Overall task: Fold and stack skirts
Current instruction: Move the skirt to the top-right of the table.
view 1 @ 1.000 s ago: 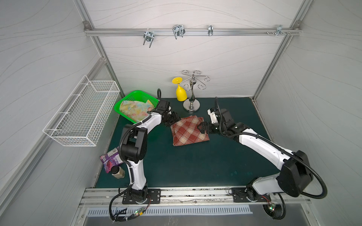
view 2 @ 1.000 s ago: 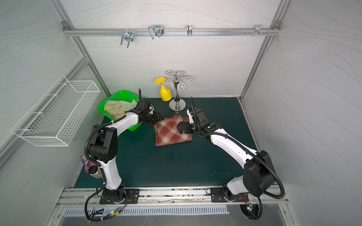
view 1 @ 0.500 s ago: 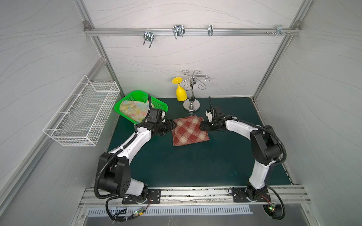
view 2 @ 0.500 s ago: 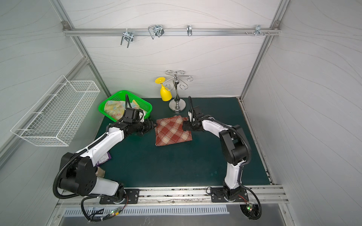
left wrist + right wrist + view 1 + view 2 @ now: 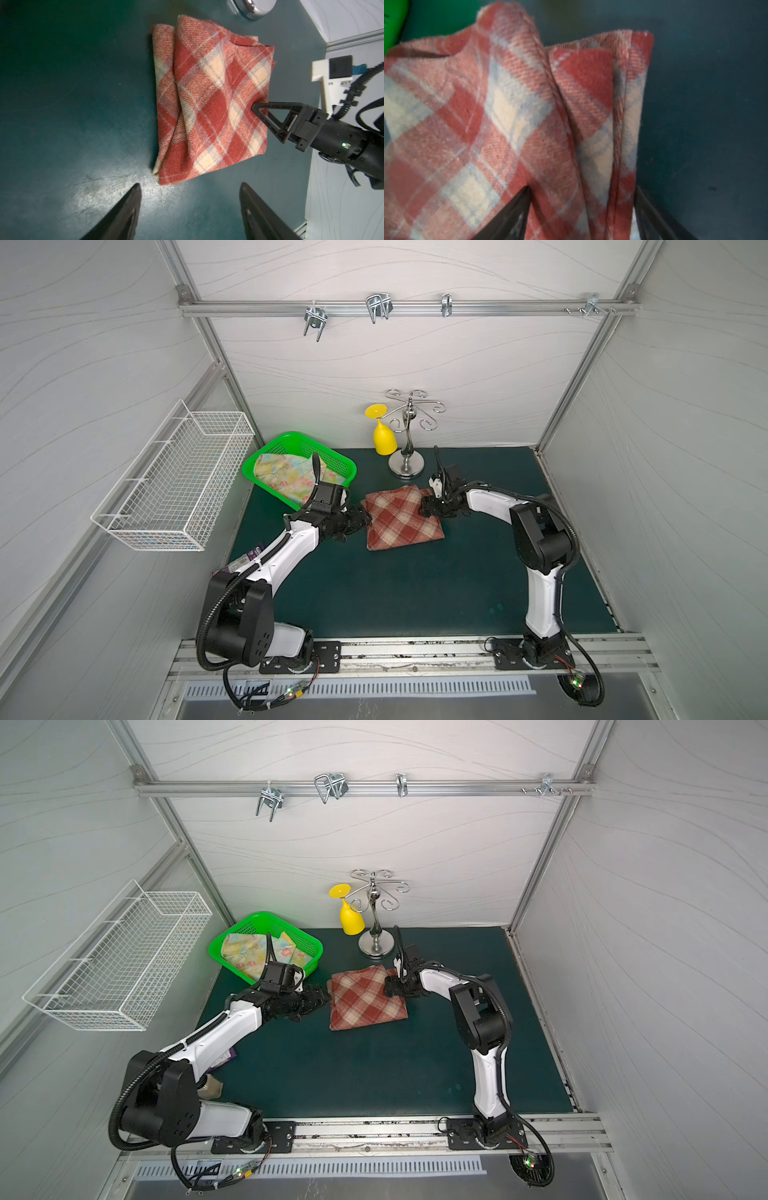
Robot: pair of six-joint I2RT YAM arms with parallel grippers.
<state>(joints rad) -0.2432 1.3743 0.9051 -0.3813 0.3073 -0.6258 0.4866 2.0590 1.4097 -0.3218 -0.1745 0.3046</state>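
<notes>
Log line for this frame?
left pincer: open, empty, beside plaid skirt | right pincer: straddles plaid skirt edge, grip unclear | floral skirt: in green basket

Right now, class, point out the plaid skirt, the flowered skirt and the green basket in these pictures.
plaid skirt (image 5: 401,517): in a top view, middle of its folded top layer.
flowered skirt (image 5: 286,479): in a top view, middle of the visible cloth.
green basket (image 5: 334,462): in a top view, its far mesh wall.

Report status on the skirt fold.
Left gripper open, just short of plaid skirt. Right gripper straddles its edge, grip unclear. Floral skirt in green basket. Nothing blocking.
</notes>
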